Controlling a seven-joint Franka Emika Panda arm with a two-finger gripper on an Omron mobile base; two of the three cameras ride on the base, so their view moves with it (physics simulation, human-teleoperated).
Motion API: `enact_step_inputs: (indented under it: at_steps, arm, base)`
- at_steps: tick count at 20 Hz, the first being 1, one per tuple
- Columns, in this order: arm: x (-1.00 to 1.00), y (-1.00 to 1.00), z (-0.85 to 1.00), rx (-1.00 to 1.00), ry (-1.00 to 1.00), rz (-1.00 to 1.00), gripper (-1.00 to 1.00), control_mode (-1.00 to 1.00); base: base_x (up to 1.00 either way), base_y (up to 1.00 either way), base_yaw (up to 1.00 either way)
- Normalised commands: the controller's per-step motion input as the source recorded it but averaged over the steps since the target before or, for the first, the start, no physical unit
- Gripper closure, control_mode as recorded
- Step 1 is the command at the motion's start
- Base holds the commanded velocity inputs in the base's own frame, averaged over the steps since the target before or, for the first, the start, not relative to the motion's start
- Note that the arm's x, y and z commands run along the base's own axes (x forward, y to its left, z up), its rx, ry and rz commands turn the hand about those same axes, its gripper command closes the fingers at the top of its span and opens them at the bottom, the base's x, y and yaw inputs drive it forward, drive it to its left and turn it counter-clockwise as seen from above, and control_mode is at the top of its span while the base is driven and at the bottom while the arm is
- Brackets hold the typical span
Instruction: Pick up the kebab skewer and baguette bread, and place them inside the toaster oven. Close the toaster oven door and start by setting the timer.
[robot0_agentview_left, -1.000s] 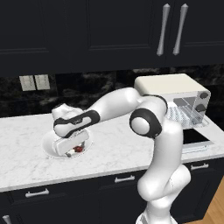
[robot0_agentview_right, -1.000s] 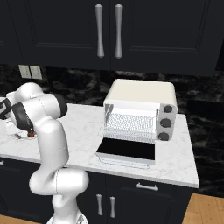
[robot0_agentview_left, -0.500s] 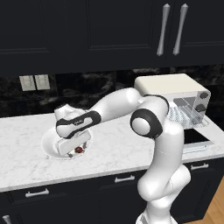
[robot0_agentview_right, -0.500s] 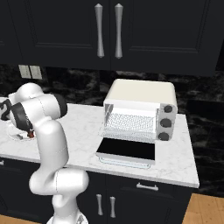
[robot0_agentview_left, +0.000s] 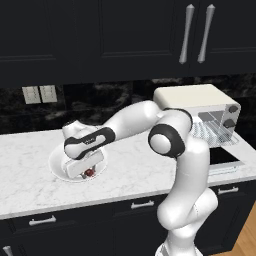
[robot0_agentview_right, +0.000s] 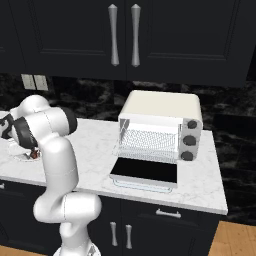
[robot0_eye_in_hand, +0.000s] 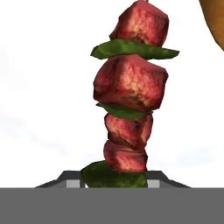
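Note:
The kebab skewer (robot0_eye_in_hand: 129, 83), red meat chunks with green slices between them, lies on a white plate (robot0_agentview_left: 56, 169) at the left of the counter. My gripper (robot0_agentview_left: 86, 169) is down in the plate, and in the hand view its fingertips (robot0_eye_in_hand: 72, 178) press against the skewer's lowest green piece from both sides. A corner of the orange-brown baguette bread (robot0_eye_in_hand: 216, 24) shows beside the skewer on the same plate. The cream toaster oven (robot0_agentview_right: 160, 107) stands at the right of the counter. The toaster oven door (robot0_agentview_right: 145, 172) is folded down flat and the wire rack is exposed.
Bare marble counter (robot0_agentview_left: 130, 172) lies between the plate and the oven. Dark wall cabinets (robot0_agentview_right: 122, 35) hang above, and a black stone backsplash runs behind. Three knobs (robot0_agentview_right: 189, 141) sit on the oven's right side.
The hand has sunk lower into the plate. Its jaws, wide apart before, have come together on the kebab skewer.

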Motion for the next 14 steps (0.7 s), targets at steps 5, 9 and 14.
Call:
enact_step_inputs:
  at_steps: [5,9,14]
  arm:
    - [-0.02,-0.09,0.17,0.00,0.00,0.00,1.00,-1.00]
    - [-0.68,-0.54,0.90,0.02,-0.08,0.00,1.00,-1.00]
    - [-1.00,-0.87,0.71,0.05,-0.10,0.00,1.00,-1.00]
  base:
    - [0.00,0.00,0.00]
    - [0.00,0.00,0.00]
    - [0.00,0.00,0.00]
